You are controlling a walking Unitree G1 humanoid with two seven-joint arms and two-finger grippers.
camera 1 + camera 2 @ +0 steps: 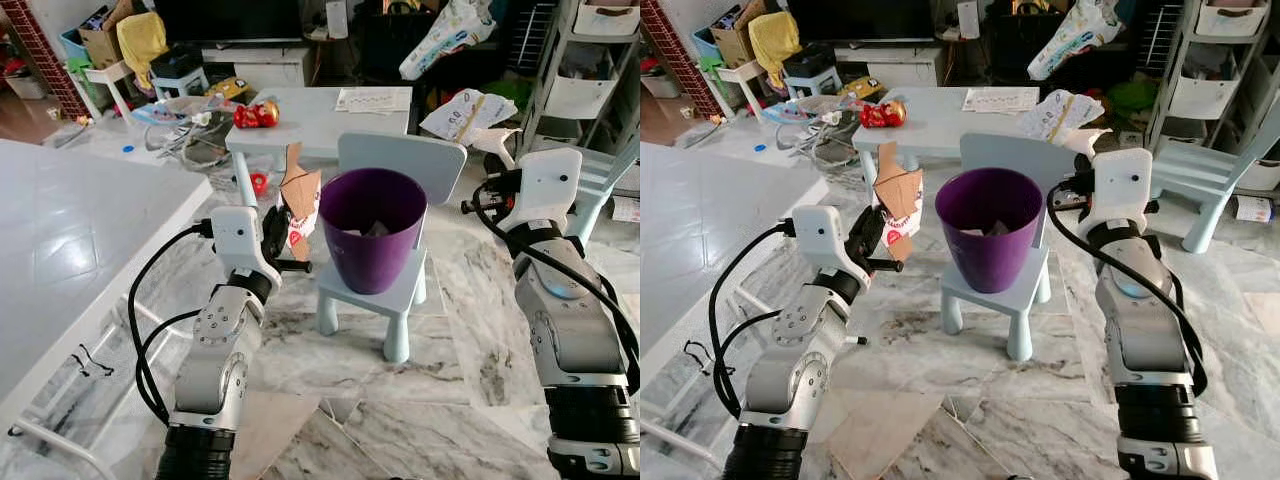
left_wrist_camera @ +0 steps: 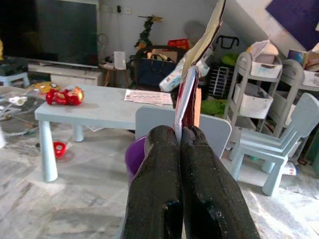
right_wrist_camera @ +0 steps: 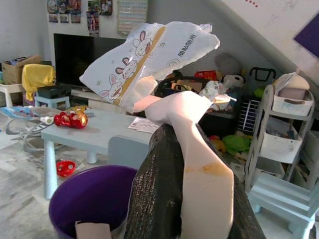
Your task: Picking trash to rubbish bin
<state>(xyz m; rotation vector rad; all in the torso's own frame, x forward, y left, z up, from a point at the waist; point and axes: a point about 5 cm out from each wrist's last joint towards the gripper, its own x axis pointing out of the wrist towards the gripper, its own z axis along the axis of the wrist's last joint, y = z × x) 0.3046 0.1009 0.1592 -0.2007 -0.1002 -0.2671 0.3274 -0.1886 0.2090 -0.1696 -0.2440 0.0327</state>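
Observation:
A purple bin (image 1: pixel 372 250) stands on the seat of a small light-blue chair (image 1: pixel 392 296), with a scrap of trash lying inside. My left gripper (image 1: pixel 283 237) is just left of the bin's rim, shut on a torn brown carton piece (image 1: pixel 301 193) with red and white print that stands upright. In the left wrist view the fingers (image 2: pixel 154 169) press the carton (image 2: pixel 199 47) flat. My right gripper (image 3: pixel 192 149) is raised behind the bin's right side, shut on a white plastic wrapper (image 3: pixel 144 55) with rabbit prints, which also shows above the chair back (image 1: pixel 1060 113).
A light-blue kids' table (image 1: pixel 315 125) with a red toy (image 1: pixel 256 115) and papers stands behind the bin. A large white table (image 1: pixel 80 230) is on my left. A second blue chair (image 1: pixel 1210 170) and shelves are at right.

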